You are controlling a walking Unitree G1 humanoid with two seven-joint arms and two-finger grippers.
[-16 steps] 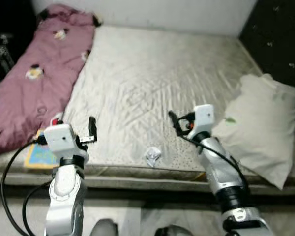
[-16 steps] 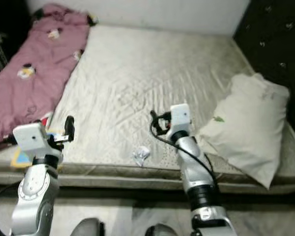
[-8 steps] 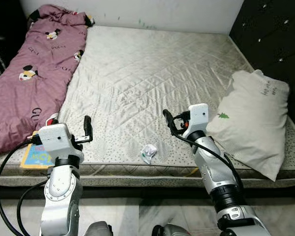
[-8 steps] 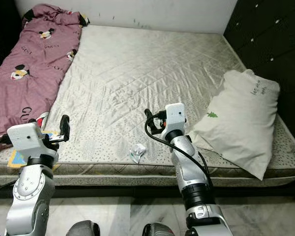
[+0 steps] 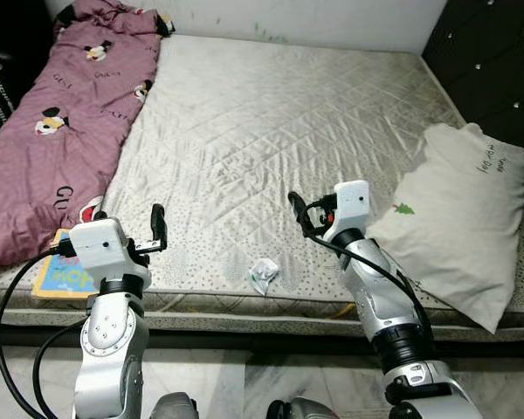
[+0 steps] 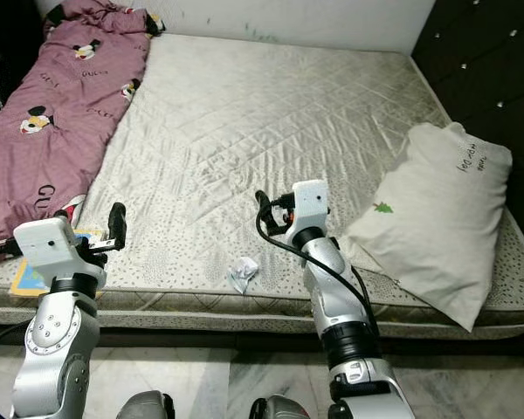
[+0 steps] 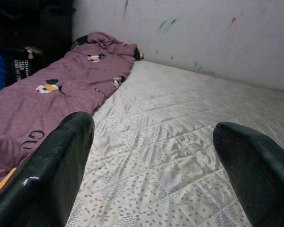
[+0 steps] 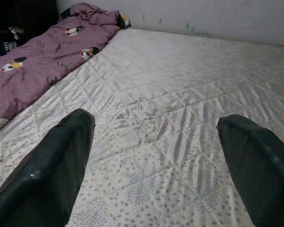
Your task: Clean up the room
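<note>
- The cleaning looks to be at its start: nothing is held, and the things on the mattress (image 5: 271, 113) lie where they are.
- The left gripper (image 5: 158, 229) is spread wide and empty, over the near edge of the mattress.
- The right gripper (image 5: 299, 216) is also spread and empty, above the mattress.
- A crumpled paper (image 5: 264, 273) lies between the two grippers, nearer the right one, below and to its left.
- A book (image 5: 59, 274) lies just left of the left gripper, partly under the blanket (image 5: 52, 140).
- The pillow (image 5: 458, 223) lies just right of the right gripper.
- I judge the paper should be picked first; the rest is still to do.
</note>
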